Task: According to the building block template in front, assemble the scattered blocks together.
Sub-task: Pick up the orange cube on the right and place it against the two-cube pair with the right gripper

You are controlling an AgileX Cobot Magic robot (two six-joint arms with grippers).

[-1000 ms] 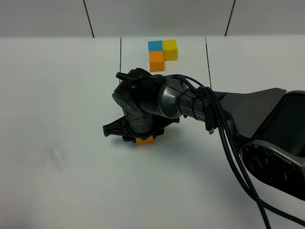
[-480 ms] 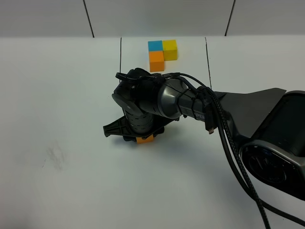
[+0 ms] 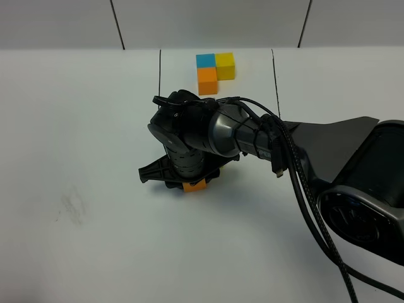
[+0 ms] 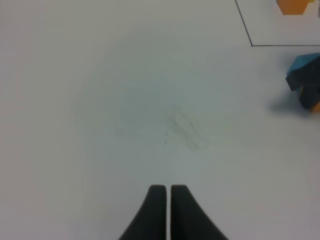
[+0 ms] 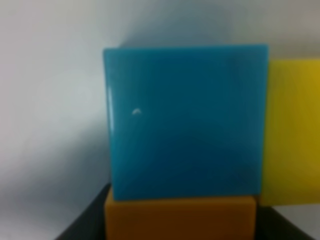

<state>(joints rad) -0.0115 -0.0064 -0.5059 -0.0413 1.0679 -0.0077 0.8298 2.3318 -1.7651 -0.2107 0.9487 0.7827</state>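
The building block template (image 3: pixel 214 69), an L of sky-blue, yellow and orange cubes, lies at the back between thin black lines. My right gripper (image 3: pixel 189 180) reaches across the middle and points down at the scattered blocks, and it hides most of them in the exterior high view. Only the orange block (image 3: pixel 197 185) peeks out beneath it. In the right wrist view the sky-blue block (image 5: pixel 185 122) fills the picture, with the yellow block (image 5: pixel 292 132) touching one side and the orange block (image 5: pixel 180 217) between my dark fingers. My left gripper (image 4: pixel 167 192) hovers shut over bare table.
The black frame line (image 4: pixel 247 30) shows in the left wrist view, with the sky-blue block (image 4: pixel 302 64) beside the right gripper's dark body. A faint smudge (image 3: pixel 72 208) marks the white table at the left. The right arm's cables (image 3: pixel 297 183) trail to its base.
The orange block and the right gripper have shifted slightly to the right. The left gripper has not moved.
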